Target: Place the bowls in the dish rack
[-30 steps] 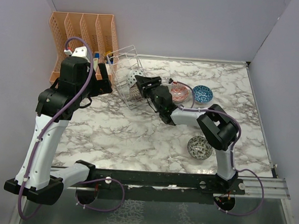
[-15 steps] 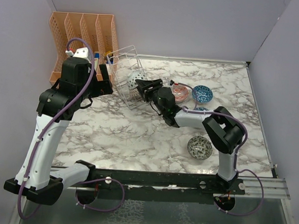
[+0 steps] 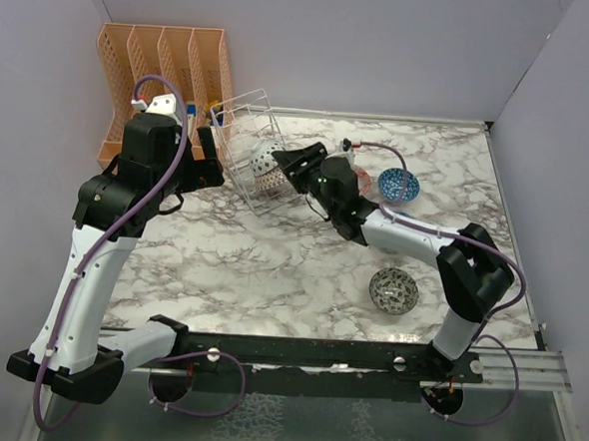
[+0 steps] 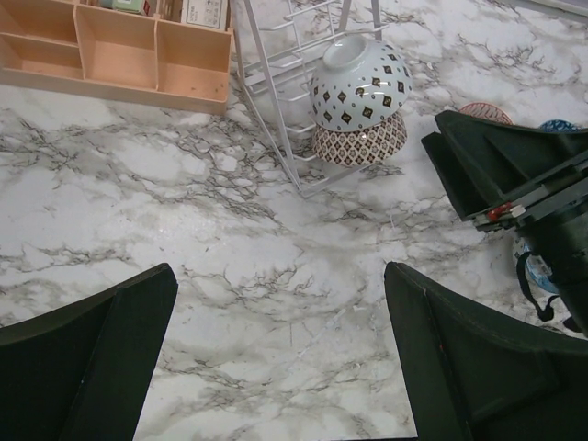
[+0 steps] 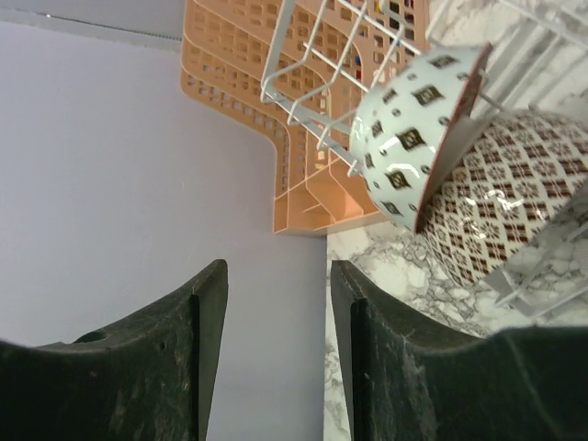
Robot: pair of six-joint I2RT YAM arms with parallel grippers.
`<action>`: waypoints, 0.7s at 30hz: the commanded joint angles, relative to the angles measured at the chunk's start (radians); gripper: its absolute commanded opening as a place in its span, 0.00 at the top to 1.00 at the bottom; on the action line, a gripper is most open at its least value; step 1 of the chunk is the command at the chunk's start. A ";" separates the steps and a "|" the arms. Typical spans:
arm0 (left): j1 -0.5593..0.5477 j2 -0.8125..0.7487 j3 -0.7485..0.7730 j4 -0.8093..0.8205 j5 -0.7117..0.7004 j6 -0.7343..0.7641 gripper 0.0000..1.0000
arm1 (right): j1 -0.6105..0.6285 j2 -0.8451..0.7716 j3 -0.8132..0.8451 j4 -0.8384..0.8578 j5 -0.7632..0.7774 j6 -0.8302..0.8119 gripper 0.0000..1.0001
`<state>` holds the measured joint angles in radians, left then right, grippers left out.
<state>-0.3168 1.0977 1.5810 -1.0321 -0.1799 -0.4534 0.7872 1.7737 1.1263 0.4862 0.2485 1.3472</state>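
The wire dish rack (image 3: 242, 137) stands at the back left, tilted. Two bowls lie in its open end: one with a white outside, dark diamonds and a red rim (image 3: 262, 159), and under it a brown-latticed one (image 3: 271, 183). Both show in the left wrist view (image 4: 360, 81) (image 4: 360, 143) and in the right wrist view (image 5: 413, 129) (image 5: 514, 207). My right gripper (image 3: 286, 166) (image 5: 276, 285) is open and empty, just right of these bowls. My left gripper (image 3: 210, 161) (image 4: 280, 349) is open and empty above bare table, left of the rack. A pink bowl (image 3: 362, 182) is half hidden behind my right arm. A blue bowl (image 3: 399, 185) and a dark grey-green bowl (image 3: 393, 290) sit on the right.
A peach slotted organiser (image 3: 163, 73) stands against the back left wall, just left of the rack. Grey walls close the table at the back and both sides. The marble tabletop (image 3: 271, 269) stretches between the arms.
My right arm has drawn its wrist back to the right and up, away from the rack, with its elbow swinging right. The two bowls in the rack and my left arm stay put.
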 commanded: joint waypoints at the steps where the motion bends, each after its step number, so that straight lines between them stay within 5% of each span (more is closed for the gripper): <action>1: -0.008 -0.015 0.018 0.009 -0.004 0.010 0.01 | -0.025 -0.033 0.130 -0.282 0.047 -0.185 0.51; 7: -0.011 -0.013 0.019 0.007 -0.005 0.011 0.01 | -0.056 -0.017 0.232 -0.548 0.106 -0.181 0.52; 11: -0.011 -0.008 0.019 0.007 -0.004 0.010 0.01 | -0.095 0.011 0.256 -0.576 0.063 -0.171 0.52; 21: -0.011 0.014 0.029 0.002 -0.014 0.012 0.01 | -0.202 0.116 0.159 -0.138 -0.295 -0.086 0.53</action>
<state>-0.3229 1.1057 1.5814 -1.0321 -0.1802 -0.4530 0.6106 1.8465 1.3357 0.1024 0.1322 1.2026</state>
